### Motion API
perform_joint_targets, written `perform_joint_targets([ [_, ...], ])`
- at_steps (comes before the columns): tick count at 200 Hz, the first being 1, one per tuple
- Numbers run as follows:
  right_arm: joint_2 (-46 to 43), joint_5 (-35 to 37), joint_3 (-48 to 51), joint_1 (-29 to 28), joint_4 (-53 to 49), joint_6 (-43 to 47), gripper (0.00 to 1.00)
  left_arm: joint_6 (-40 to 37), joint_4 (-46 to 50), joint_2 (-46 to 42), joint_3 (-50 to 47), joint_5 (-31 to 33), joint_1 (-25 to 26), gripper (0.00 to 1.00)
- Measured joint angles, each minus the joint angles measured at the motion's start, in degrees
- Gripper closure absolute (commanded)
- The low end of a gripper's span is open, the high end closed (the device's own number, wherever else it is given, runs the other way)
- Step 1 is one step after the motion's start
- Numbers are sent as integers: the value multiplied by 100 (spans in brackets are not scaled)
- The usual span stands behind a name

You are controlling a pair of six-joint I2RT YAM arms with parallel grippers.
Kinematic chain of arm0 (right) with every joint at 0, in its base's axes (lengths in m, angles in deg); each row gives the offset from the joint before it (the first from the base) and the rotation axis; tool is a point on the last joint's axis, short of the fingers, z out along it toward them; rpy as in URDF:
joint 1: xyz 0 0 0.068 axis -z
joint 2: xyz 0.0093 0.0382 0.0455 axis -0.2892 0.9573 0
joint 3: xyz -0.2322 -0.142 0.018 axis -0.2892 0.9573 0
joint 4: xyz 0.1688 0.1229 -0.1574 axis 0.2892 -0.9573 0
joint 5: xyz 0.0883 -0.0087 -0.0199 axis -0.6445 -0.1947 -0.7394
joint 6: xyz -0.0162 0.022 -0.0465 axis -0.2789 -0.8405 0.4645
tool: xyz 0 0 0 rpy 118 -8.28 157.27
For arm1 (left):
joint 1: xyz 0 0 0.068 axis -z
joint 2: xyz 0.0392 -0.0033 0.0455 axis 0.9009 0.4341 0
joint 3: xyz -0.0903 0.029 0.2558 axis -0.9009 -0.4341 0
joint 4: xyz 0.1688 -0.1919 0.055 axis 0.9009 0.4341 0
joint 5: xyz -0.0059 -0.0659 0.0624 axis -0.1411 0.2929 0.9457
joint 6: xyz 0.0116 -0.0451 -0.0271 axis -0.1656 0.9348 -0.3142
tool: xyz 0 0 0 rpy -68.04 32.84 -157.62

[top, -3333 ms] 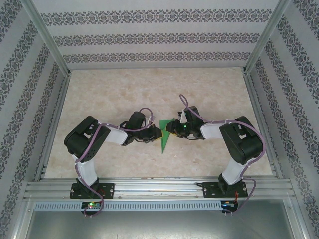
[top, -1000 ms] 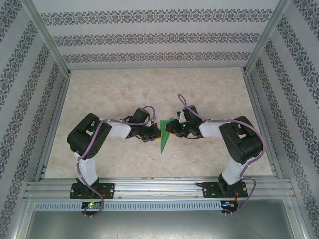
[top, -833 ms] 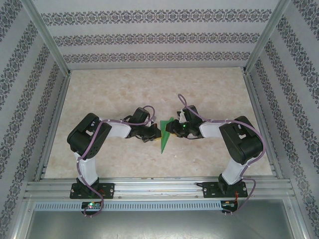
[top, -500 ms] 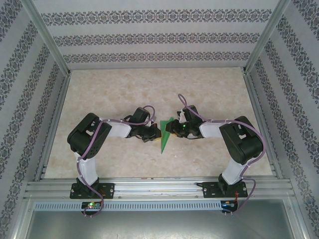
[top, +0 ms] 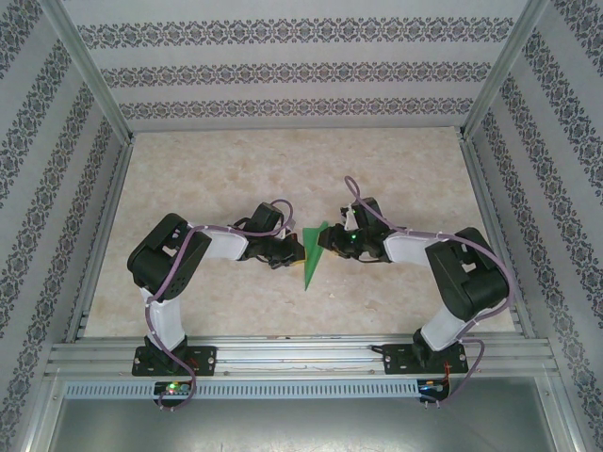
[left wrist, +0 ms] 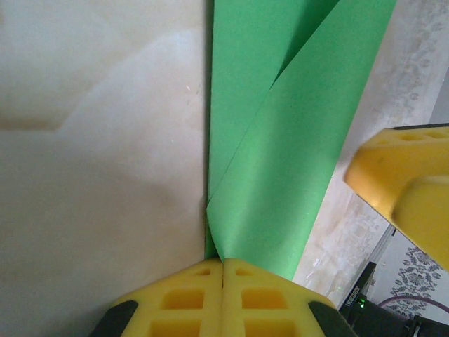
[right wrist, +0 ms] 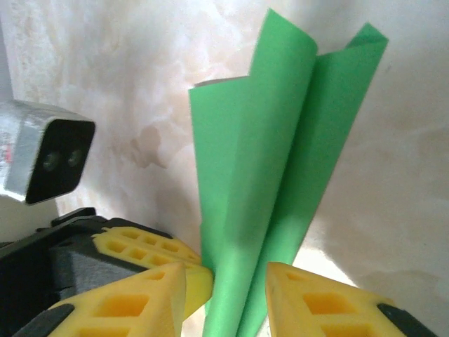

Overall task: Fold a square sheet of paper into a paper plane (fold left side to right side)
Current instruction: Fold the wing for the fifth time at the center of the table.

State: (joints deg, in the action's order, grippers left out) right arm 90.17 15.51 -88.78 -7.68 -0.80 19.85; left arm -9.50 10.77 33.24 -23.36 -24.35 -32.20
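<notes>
The far half of the table (top: 292,165) lies bare, as do its side margins up to the patterned walls (top: 283,71) and slanting aluminium posts (top: 89,75). At the centre room is tight: the left gripper (top: 289,255) and right gripper (top: 326,248) face each other with the paper plane (top: 311,266) between them, its raised flap filling the gap between the right fingers (right wrist: 144,291). The bent arms crowd the near strip before the front rail (top: 301,356).
</notes>
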Motion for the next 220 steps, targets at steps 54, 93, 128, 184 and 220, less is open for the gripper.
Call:
perform_joint_targets([
  [54, 96, -22, -245, -85, -131, 0, 79, 0, 0, 0, 0, 0, -2, 100],
  [93, 352, -24, -442, -195, -133, 2, 80, -2, 0, 0, 0, -2, -2, 100],
  [128, 476, 2, -457, -203, -243, 37, 82, 0, 0, 0, 0, -2, -2, 100],
  [184, 476, 181, -496, -203, -621, 195, 83, 0, 0, 0, 0, -2, -7, 100],
  [220, 476, 291, -496, -203, -800, 284, 83, 0, 0, 0, 0, -2, -7, 100],
])
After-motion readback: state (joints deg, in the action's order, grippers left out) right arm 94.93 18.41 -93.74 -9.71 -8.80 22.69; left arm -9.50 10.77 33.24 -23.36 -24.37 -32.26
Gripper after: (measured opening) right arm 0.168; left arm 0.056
